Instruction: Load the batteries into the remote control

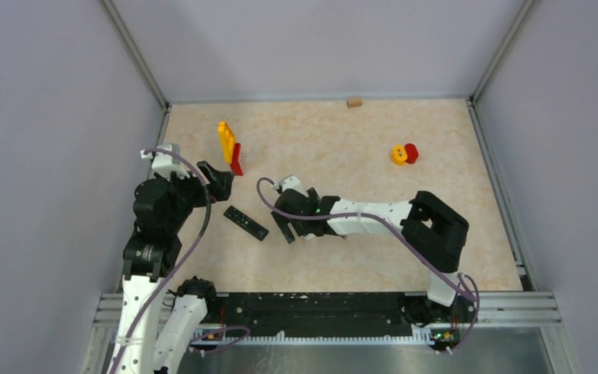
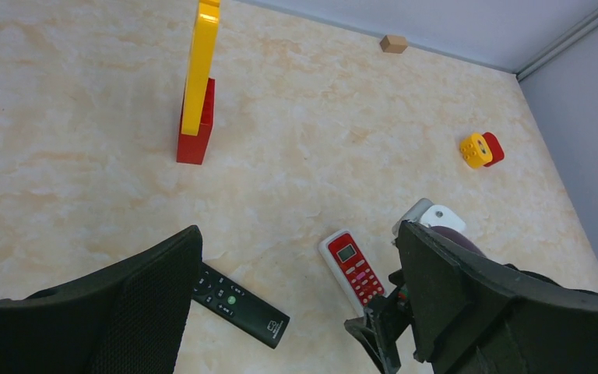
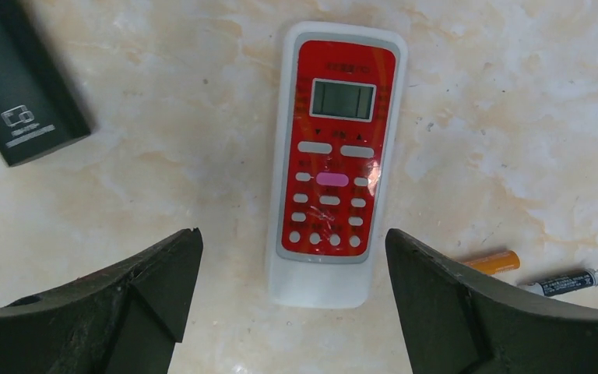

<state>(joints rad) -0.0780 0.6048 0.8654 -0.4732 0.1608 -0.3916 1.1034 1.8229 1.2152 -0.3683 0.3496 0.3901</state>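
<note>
A white remote with a red face [image 3: 335,164] lies face up on the table, and also shows in the left wrist view [image 2: 350,269]. My right gripper [image 3: 292,238] is open just above its lower end, jaws wide to either side, not touching it. In the top view the right gripper [image 1: 284,227] hides it. An orange battery [image 3: 492,262] and a dark battery [image 3: 561,282] lie to the right of the remote; other batteries are out of view. A black remote [image 1: 246,223] lies to the left. My left gripper [image 1: 219,181] is open and empty, above and behind the black remote [image 2: 237,300].
A yellow and red block stack [image 1: 230,148] stands behind the left gripper. A yellow and red block pair [image 1: 403,154] sits at the back right. A small wooden cube [image 1: 353,102] lies by the back wall. Grey walls enclose the table.
</note>
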